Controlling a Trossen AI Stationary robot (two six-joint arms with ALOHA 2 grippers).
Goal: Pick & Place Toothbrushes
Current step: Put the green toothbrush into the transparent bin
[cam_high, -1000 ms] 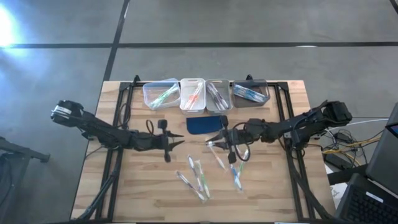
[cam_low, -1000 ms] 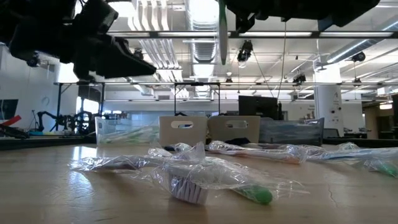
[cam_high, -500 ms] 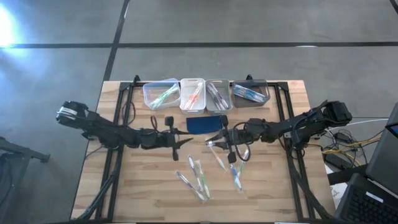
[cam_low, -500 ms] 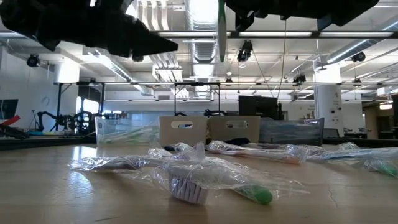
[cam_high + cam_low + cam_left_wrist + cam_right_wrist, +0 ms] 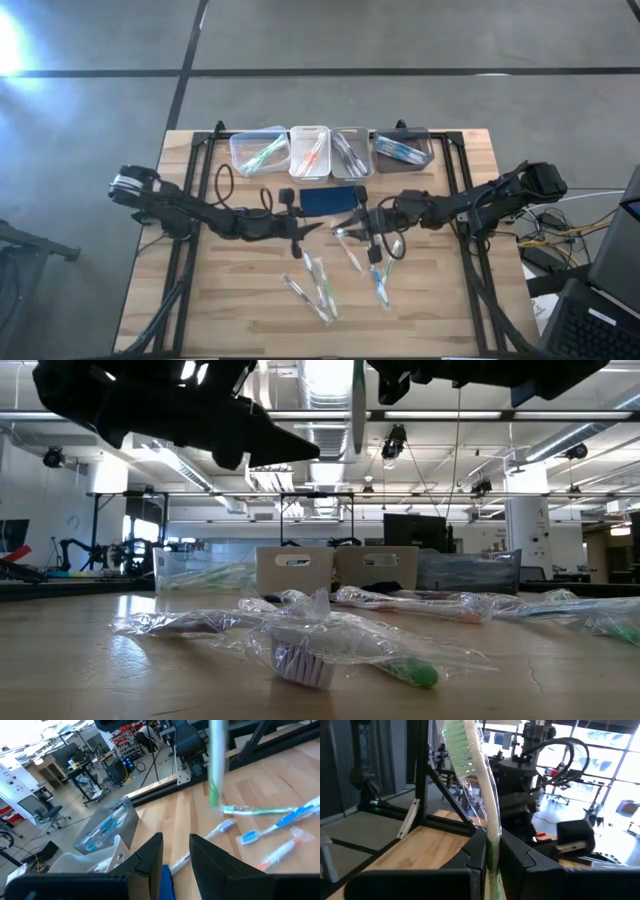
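My right gripper (image 5: 346, 228) is over the table's middle, shut on a wrapped green-and-white toothbrush (image 5: 470, 755). The brush stands upright, bristle head up, green handle end (image 5: 214, 795) down. In the low view the toothbrush (image 5: 357, 410) is well above the table. My left gripper (image 5: 316, 229) is open, just left of the brush and pointing at it. Its fingers (image 5: 150, 857) are short of the brush and touch nothing. Several wrapped toothbrushes (image 5: 320, 282) lie flat on the table nearer the front edge. My right gripper pinches the toothbrush's handle (image 5: 493, 837) between its two fingers, which come level from the table's right and lie across it. The brush is lifted clear and upright. Its head stands above the fingers and its green end reaches below them.
Four small bins (image 5: 310, 150) holding toothbrushes stand in a row along the far edge. A dark blue pad (image 5: 332, 200) lies just beyond the two grippers. More wrapped brushes (image 5: 260, 811) lie on the wood under and right of the held one.
My left arm has reached steadily toward the table's right, bringing its gripper close to the held toothbrush. My right gripper and the brush have kept still.
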